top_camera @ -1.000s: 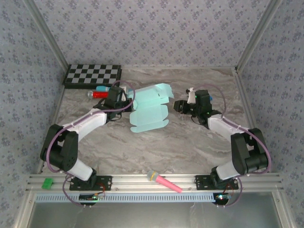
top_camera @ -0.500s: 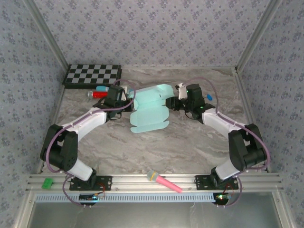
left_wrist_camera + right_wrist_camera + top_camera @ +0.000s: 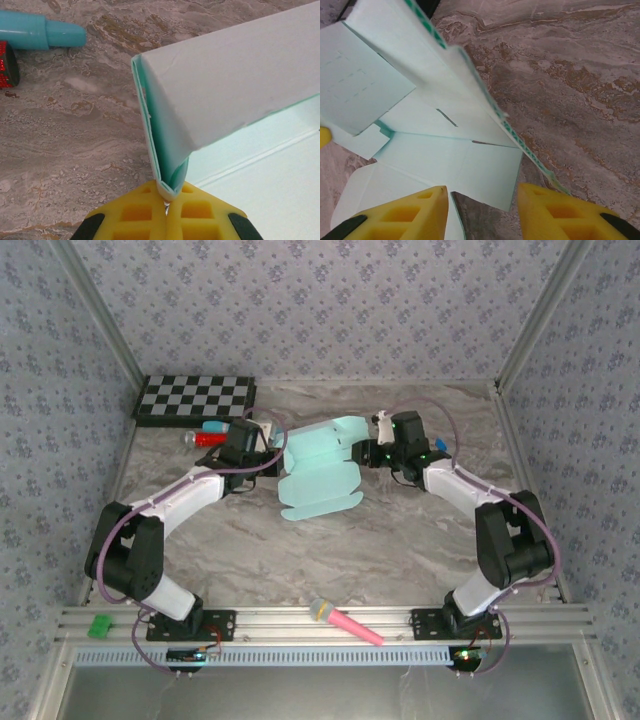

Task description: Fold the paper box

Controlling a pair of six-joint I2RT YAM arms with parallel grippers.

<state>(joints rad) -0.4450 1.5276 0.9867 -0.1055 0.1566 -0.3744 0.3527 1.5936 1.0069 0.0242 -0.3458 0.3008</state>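
Found the right gripper (image 3: 368, 452) drawn in against the pale aqua-blue, die-cut thin-card paper box (image 3: 320, 475), after hanging a little off to the right of it a second earlier. Found the box's raised far flap standing differently too, and the left arm's pose as before.

Counted two arms, two grippers, one box, one black-and-white checkerboard (image 3: 195, 398), one teal plastic pen (image 3: 215, 426), one glittery red cylinder (image 3: 207, 439), one pink toy microphone with a yellow-green head (image 3: 345, 623) and one small green block (image 3: 100, 625).

Placed the box right of the checkerboard and a little nearer the arm bases. Placed pen and cylinder just in front of the checkerboard, and microphone and block far nearer, on the metal rail (image 3: 260, 618).

Saw the left gripper (image 3: 166, 201) pinched tight on a folded edge of the box, and the right gripper's fingers part open with an edge of the box's card between them. Could not tell contact between those fingers and the card.

Lost most of the red cylinder past the left wrist view's edge, and part of the far flap behind the right gripper from above.
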